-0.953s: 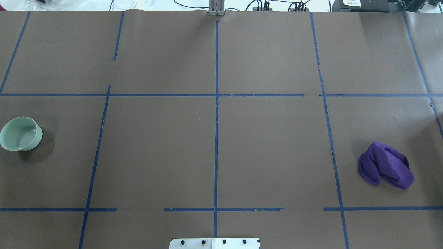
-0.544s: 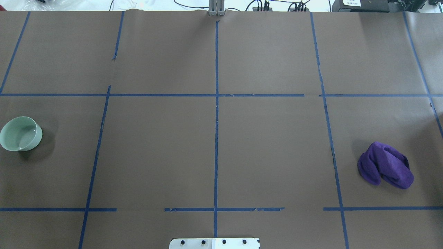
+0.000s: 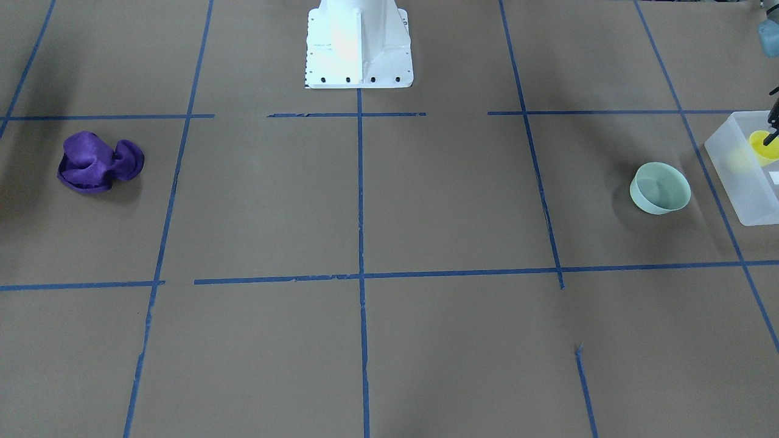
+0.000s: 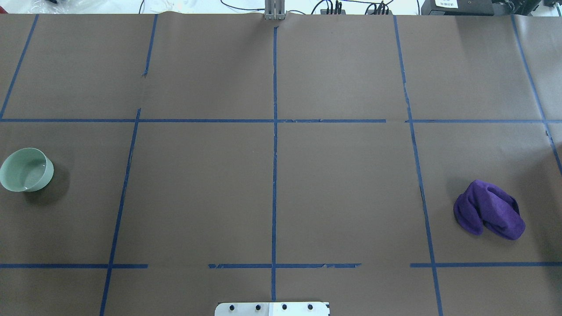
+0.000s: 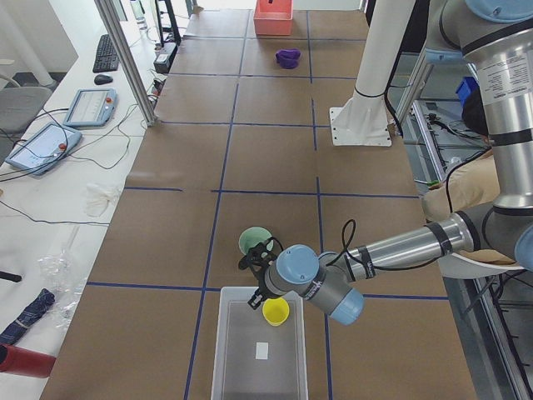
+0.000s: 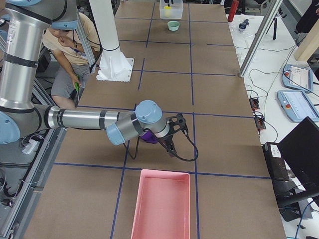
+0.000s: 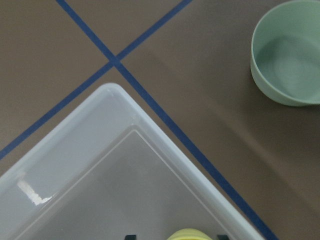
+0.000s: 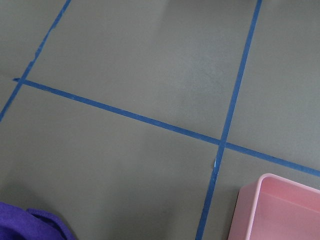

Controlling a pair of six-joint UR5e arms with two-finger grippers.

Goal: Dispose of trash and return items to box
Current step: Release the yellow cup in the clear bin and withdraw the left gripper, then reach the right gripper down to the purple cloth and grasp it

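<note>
Hovering over the box [image 7: 116,93] corner and opening, the yellow cup [image 7: 192,234] just let go into the box, the left claw [image 7: 176,237] has the bowl [image 7: 287,55] at one o'clock on the desk [image 7: 60,45], far from the right claw [image 6: 175,138], whose state I cannot tell.

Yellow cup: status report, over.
Left hand over box with yellow cup, just released. Bowl outside box. Right hand by purple cloth, state unclear.
</note>
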